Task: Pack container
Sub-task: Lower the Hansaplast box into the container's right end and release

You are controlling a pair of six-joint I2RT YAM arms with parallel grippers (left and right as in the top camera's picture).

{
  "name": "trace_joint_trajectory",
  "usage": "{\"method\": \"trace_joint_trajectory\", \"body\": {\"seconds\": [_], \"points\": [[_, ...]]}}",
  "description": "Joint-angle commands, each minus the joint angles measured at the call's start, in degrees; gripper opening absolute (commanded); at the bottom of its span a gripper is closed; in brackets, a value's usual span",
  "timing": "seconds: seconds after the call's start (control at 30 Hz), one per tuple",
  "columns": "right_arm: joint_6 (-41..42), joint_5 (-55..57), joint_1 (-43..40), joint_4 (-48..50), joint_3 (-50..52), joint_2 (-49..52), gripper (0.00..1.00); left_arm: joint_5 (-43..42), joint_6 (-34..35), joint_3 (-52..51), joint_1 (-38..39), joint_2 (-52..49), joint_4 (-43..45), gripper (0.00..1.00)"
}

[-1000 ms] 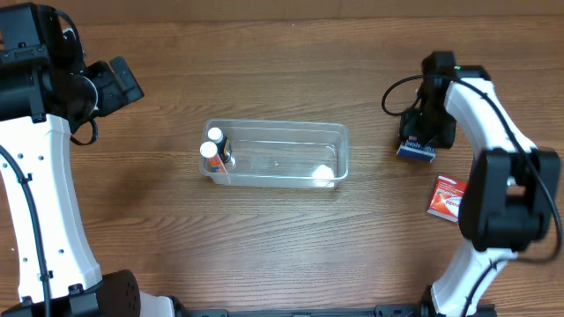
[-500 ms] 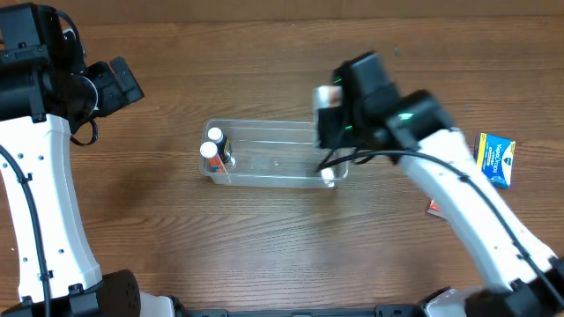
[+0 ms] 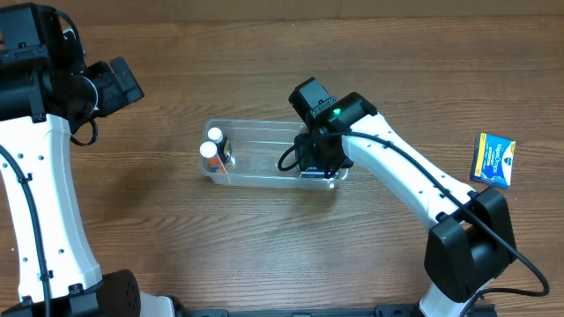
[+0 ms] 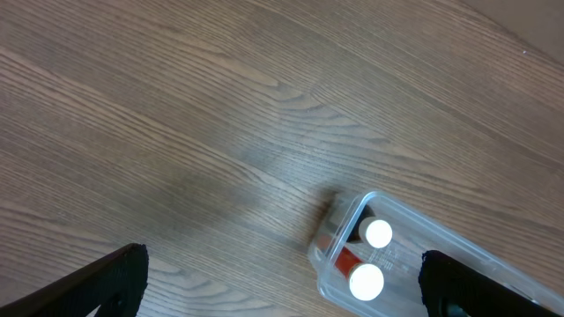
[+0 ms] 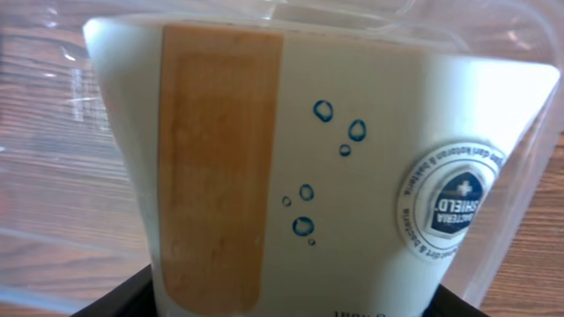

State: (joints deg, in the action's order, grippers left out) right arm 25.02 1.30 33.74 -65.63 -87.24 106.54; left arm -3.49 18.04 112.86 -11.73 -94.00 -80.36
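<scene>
Gripper on my right arm (image 3: 315, 167) pinches a bandage box (image 5: 300, 167) inside the container (image 3: 264, 130), two tubes (image 3: 211, 145) already in; releasing it and packing the blue box (image 3: 493, 160) on the surface (image 3: 264, 246) remain.

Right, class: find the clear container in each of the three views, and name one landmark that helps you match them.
Overhead: container lies at the centre, long side left to right.
Left wrist: one corner shows at lower right.
Right wrist: its clear wall fills the frame behind a white box.
Landmark: two white caps at its left end, seen overhead and from the left wrist.
</scene>
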Motion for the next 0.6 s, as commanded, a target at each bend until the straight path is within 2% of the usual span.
{"method": "trace_joint_trajectory", "body": {"seconds": [0.0, 0.57], "points": [[0.52, 0.09, -0.2, 1.6, 3.45, -0.42, 0.65, -0.57, -0.5, -0.31, -0.24, -0.42, 0.04, 0.99], [-3.74, 1.62, -5.03, 9.68, 5.6, -0.42, 0.79, -0.57, -0.5, -0.31, -0.24, -0.42, -0.22, 0.99]]}}
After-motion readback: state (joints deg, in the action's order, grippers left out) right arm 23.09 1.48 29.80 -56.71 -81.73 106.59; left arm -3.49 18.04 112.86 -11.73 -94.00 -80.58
